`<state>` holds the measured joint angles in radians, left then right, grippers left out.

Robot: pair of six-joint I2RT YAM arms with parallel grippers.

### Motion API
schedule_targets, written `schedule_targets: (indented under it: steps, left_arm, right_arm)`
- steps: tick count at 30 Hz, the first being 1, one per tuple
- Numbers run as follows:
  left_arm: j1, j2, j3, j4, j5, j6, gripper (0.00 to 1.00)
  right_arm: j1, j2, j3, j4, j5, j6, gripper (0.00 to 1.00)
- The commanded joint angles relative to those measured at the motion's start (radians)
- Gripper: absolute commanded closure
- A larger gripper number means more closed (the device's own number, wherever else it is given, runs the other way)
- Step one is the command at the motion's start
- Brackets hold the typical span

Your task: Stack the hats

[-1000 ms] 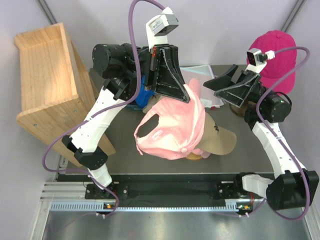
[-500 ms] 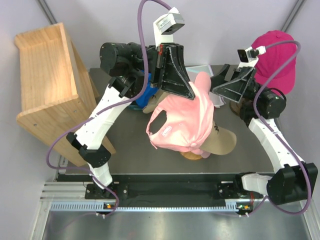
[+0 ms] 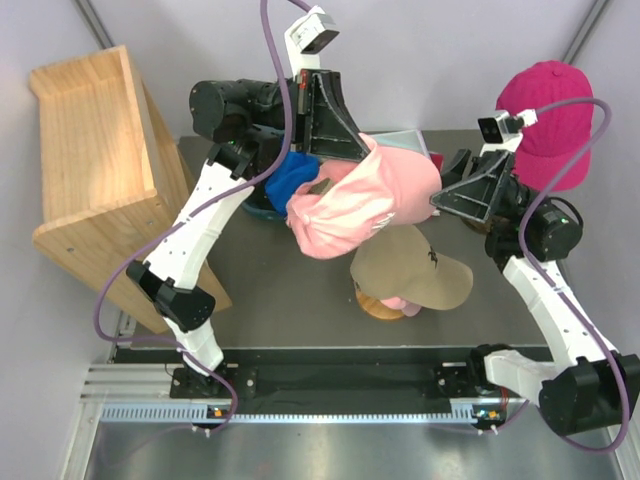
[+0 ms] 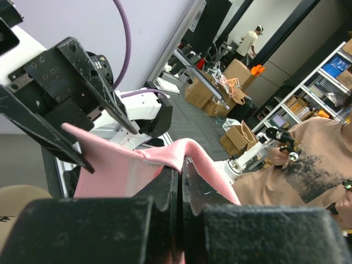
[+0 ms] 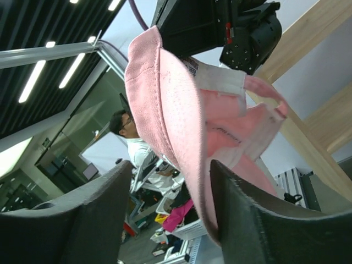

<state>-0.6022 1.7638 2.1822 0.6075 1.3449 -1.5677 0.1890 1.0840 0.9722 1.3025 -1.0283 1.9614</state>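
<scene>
My left gripper [image 3: 360, 150] [image 4: 181, 168] is shut on a fold of the light pink hat [image 3: 370, 195] [image 4: 115, 165] and holds it in the air above the mat. On the pink hat's right side, my right gripper [image 3: 441, 200] [image 5: 170, 165] has its jaws apart, and the pink hat's edge [image 5: 181, 126] hangs between them, close to the right finger [image 5: 247, 220]. A tan hat [image 3: 410, 268] sits on a stand with a round wooden base [image 3: 380, 306]. A magenta hat [image 3: 550, 120] sits at the back right. Part of a blue hat [image 3: 290, 180] shows under the left arm.
A wooden shelf [image 3: 95, 160] leans at the left edge of the dark mat [image 3: 290, 300]. White and blue items [image 3: 405, 142] lie at the back behind the pink hat.
The left arm has drawn the pink hat back, off the tan hat. The right gripper has come to the pink hat's edge and its jaws have narrowed.
</scene>
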Motion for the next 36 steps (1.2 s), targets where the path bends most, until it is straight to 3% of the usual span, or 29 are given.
schedule_targets:
  steps: [1,5,9,13,17,20,21,23,24,25,26,27,28,29,31,36]
  left_arm:
    - [0.033,-0.052,-0.034,0.113,-0.059,-0.017,1.0]
    - [0.053,-0.055,-0.061,0.156,-0.096,-0.021,1.0]
    - [0.073,-0.05,-0.094,0.228,-0.124,-0.057,1.0]
    - [0.091,-0.047,-0.113,0.287,-0.142,-0.094,1.0]
    - [0.105,-0.05,-0.145,0.302,-0.141,-0.095,1.0]
    - [0.142,-0.07,-0.205,0.301,-0.144,-0.086,1.0]
    - [0.154,-0.078,-0.243,0.275,-0.141,-0.072,0.93]
    - [0.202,-0.117,-0.286,0.186,-0.141,0.027,0.61]
    - [0.241,-0.134,-0.33,0.061,-0.154,0.079,0.33]
    - [0.263,-0.171,-0.347,-0.054,-0.174,0.23,0.24]
    - [0.286,-0.188,-0.357,-0.171,-0.199,0.323,0.17]
    - [0.329,-0.204,-0.355,-0.404,-0.27,0.418,0.02]
    - [0.347,-0.219,-0.346,-0.502,-0.309,0.58,0.01]
    - [0.363,-0.219,-0.331,-0.591,-0.357,0.65,0.01]
    - [0.38,-0.204,-0.273,-0.784,-0.458,0.783,0.01]
    - [0.38,-0.202,-0.28,-0.796,-0.567,0.827,0.01]
  right_arm:
    - [0.03,-0.019,0.014,0.411,-0.012,0.03,0.44]
    - [0.041,-0.033,-0.022,0.376,-0.041,0.016,0.47]
    - [0.043,-0.045,-0.062,0.357,-0.058,0.011,0.69]
    - [0.043,-0.053,-0.086,0.325,-0.072,-0.004,0.72]
    - [0.04,-0.067,-0.096,0.251,-0.079,-0.041,1.0]
    - [0.041,-0.098,-0.104,0.141,-0.079,-0.085,1.0]
    - [0.04,-0.122,-0.104,0.097,-0.078,-0.129,1.0]
    - [0.035,-0.156,-0.092,-0.159,-0.081,-0.259,1.0]
    - [0.029,-0.197,-0.084,-0.268,-0.084,-0.316,1.0]
    - [0.023,-0.222,-0.058,-0.585,-0.084,-0.387,1.0]
    - [0.015,-0.245,-0.032,-0.765,-0.075,-0.567,1.0]
    - [0.0,-0.278,-0.005,-0.919,-0.066,-0.649,1.0]
    - [-0.008,-0.289,0.038,-1.054,-0.058,-0.704,1.0]
    - [-0.016,-0.298,0.048,-1.182,-0.055,-0.74,1.0]
    - [-0.042,-0.321,0.04,-1.224,-0.067,-0.721,1.0]
    - [-0.083,-0.355,0.025,-1.397,-0.041,-0.746,1.0]
